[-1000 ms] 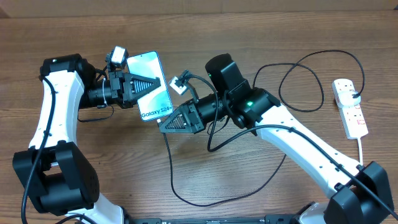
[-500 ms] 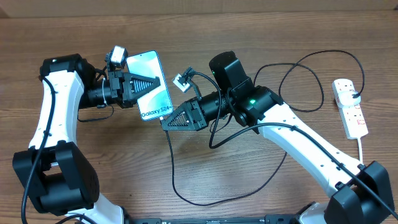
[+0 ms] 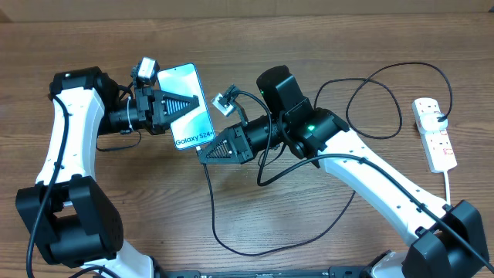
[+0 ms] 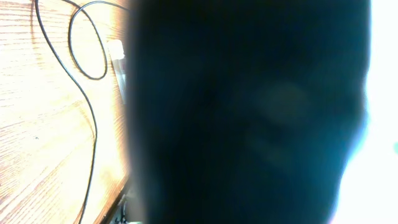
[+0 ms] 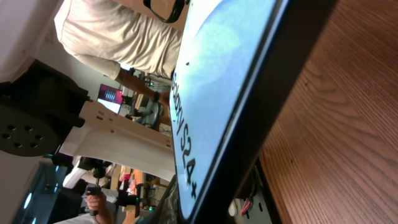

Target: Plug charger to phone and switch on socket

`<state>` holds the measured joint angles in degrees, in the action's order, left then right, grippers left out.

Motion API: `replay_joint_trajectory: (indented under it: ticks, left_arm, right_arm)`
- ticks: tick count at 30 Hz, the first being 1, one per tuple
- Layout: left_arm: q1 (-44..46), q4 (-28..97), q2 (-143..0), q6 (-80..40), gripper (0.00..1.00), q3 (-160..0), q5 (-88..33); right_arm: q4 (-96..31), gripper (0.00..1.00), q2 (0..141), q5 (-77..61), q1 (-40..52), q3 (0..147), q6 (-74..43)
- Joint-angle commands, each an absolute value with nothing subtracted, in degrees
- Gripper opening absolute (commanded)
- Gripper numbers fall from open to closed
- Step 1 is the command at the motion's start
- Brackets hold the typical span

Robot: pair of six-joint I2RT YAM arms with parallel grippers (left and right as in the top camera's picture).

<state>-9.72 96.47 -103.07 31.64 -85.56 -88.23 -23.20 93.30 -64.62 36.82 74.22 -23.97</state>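
Note:
My left gripper [image 3: 193, 104] is shut on the phone [image 3: 179, 81] and holds it above the table, its light blue screen facing up. My right gripper [image 3: 203, 157] is shut at the phone's lower edge. The charger [image 3: 212, 216], a thin black cable, comes out from under its tip; the connector is hidden. The cable loops across the table to the socket [image 3: 434, 133], a white strip at the far right. In the right wrist view the phone [image 5: 211, 74] crosses the frame at a slant. A dark blur covers most of the left wrist view, with the cable [image 4: 93, 124] at its left.
The wooden table [image 3: 324, 224] carries only the cable loops and the socket. A white cord [image 3: 449, 185] runs from the socket toward the front edge. Both arm bases stand at the front, left and right.
The right gripper drew slightly right, along the phone's edge, then came back to where it was. The left arm and the phone have not moved.

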Motion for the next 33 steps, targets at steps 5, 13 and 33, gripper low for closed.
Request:
replay_joint_trajectory:
  ticks: [5, 13, 33]
  left_arm:
    - [-9.6, 96.6, -102.3, 31.6, 0.04, -85.9, -86.8]
    - [-9.6, 96.6, -102.3, 32.2, 0.04, -85.9, -86.9]
    - [-9.6, 95.6, -102.3, 32.4, 0.04, -85.9, -87.1]
  right_arm:
    - [-23.0, 0.04, 93.2, -63.9, 37.1, 74.3, -25.3]
    - [-22.9, 0.04, 93.2, -63.9, 37.1, 74.3, -26.7]
    - [-19.6, 0.04, 93.2, -61.5, 37.1, 74.3, -34.6]
